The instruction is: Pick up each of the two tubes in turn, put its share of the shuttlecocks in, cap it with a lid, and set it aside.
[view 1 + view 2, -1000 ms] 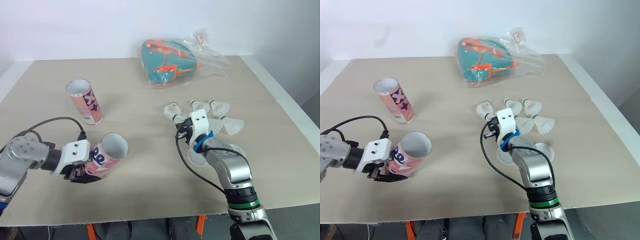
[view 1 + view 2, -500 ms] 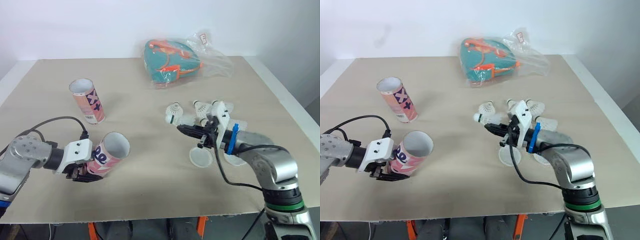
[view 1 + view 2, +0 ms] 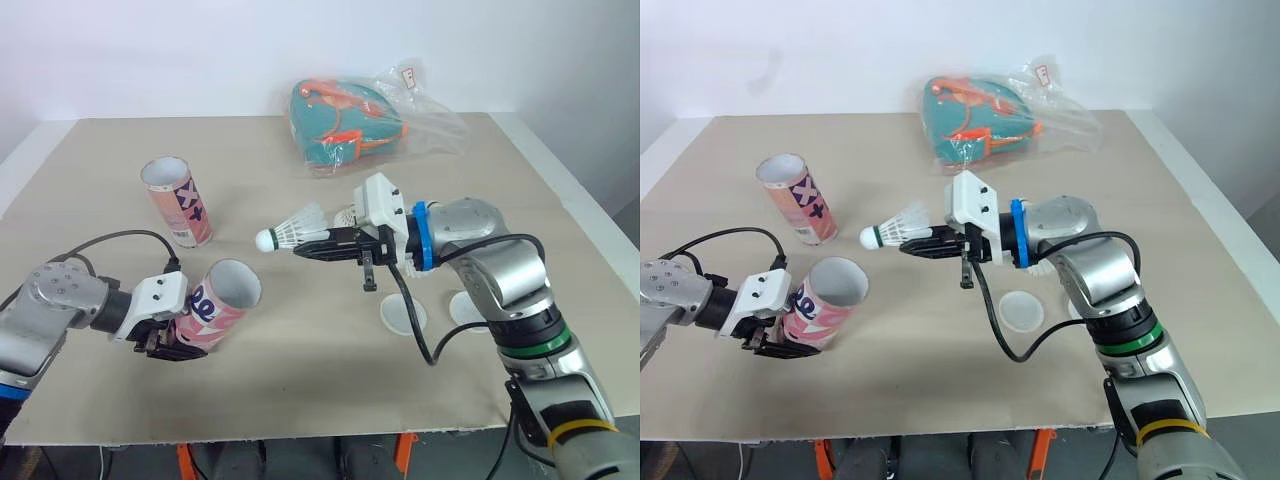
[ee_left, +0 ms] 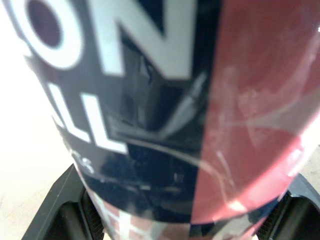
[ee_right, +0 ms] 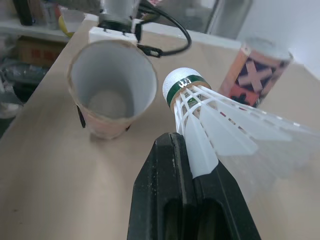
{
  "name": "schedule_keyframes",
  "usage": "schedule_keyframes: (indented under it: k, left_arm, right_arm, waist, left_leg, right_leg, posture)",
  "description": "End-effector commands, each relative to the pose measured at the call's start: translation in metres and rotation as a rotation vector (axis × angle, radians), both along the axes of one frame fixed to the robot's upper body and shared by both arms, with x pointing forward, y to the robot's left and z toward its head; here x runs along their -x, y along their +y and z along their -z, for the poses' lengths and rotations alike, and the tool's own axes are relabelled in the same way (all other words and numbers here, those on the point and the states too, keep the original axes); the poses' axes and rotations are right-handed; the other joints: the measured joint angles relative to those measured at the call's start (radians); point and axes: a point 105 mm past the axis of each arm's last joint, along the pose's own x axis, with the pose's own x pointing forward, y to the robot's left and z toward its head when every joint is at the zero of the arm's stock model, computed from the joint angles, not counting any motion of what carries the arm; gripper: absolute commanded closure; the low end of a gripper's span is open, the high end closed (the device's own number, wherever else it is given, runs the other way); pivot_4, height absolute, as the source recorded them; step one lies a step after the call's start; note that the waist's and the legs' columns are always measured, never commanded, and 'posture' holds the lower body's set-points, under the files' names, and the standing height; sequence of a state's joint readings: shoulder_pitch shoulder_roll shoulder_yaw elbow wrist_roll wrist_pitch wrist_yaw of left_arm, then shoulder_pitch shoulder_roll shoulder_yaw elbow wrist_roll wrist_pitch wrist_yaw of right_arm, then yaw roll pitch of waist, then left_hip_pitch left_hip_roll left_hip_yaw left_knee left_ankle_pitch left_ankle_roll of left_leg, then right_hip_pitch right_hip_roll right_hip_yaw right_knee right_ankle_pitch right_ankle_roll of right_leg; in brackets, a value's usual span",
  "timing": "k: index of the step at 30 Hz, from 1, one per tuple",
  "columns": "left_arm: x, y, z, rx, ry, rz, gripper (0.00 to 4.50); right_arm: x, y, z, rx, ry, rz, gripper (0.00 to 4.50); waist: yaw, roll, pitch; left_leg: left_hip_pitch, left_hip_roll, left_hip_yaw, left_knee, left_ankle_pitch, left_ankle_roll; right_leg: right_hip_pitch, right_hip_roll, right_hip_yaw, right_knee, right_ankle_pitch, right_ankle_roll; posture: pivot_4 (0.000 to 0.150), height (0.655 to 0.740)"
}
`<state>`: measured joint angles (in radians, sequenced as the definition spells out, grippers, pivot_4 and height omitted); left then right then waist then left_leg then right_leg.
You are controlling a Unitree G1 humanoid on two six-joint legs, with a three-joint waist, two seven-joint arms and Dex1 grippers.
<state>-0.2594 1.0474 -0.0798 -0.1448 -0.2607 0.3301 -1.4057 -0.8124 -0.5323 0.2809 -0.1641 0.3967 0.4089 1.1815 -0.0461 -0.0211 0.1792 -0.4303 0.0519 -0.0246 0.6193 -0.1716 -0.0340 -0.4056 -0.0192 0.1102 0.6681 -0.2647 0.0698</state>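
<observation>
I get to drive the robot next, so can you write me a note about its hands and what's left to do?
Left gripper: shut on a tube, tilted, mouth toward the right arm; it looks empty inside.
Right gripper: shut on a shuttlecock, held in the air, cork pointing toward that tube.
Second tube stands open on the table, further back. Two lids lie by the right arm, several spare shuttlecocks behind it.
Done: nothing filled or capped. Left: both tubes.
</observation>
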Motion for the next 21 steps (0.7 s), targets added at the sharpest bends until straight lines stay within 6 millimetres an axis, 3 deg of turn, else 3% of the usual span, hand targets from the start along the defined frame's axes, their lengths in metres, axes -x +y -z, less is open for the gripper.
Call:
schedule_keyframes:
  k: [1, 6, 18, 21]
  left_arm:
    - [0.006, 0.0, 0.02, -0.028, 0.08, 0.006, 1.33]
    - [0.003, -0.001, 0.02, -0.028, 0.078, 0.01, 1.33]
    - [-0.002, -0.002, 0.02, -0.019, 0.063, 0.008, 1.33]
    - [-0.001, -0.001, 0.021, -0.02, 0.063, 0.004, 1.33]
  right_arm:
    - [0.012, 0.004, -0.015, 0.003, -0.058, -0.109, 4.46]
    - [0.014, 0.006, -0.016, 0.059, -0.085, -0.172, 4.46]
    - [0.008, 0.046, 0.009, 0.235, -0.181, -0.308, 4.46]
    - [0.005, 0.051, 0.004, 0.218, -0.163, -0.307, 3.5]
  waist:
    - [0.0, 0.0, 0.0]
    - [0.0, 0.0, 0.0]
    - [0.002, 0.001, -0.001]
    - [0.002, 0.001, -0.001]
  left_leg:
    - [0.0, 0.0, 0.0, 0.0, 0.0, 0.0]
    - [0.001, 0.0, 0.0, 0.001, 0.0, 0.0]
    - [0.004, 0.0, 0.001, 0.001, 0.001, 0.002]
    - [0.004, 0.0, 0.001, 0.002, 0.002, 0.002]
  right_leg:
    - [0.0, 0.0, 0.0, 0.0, 0.0, 0.0]
    - [0.0, 0.0, 0.0, 0.001, 0.0, 0.0]
    - [0.0, 0.0, 0.0, 0.01, -0.003, -0.005]
    - [0.0, 0.0, 0.0, 0.012, -0.004, -0.005]
  posture:
    - [0.15, 0.74]
    - [0.15, 0.74]
    - [0.15, 0.74]
    - [0.15, 0.74]
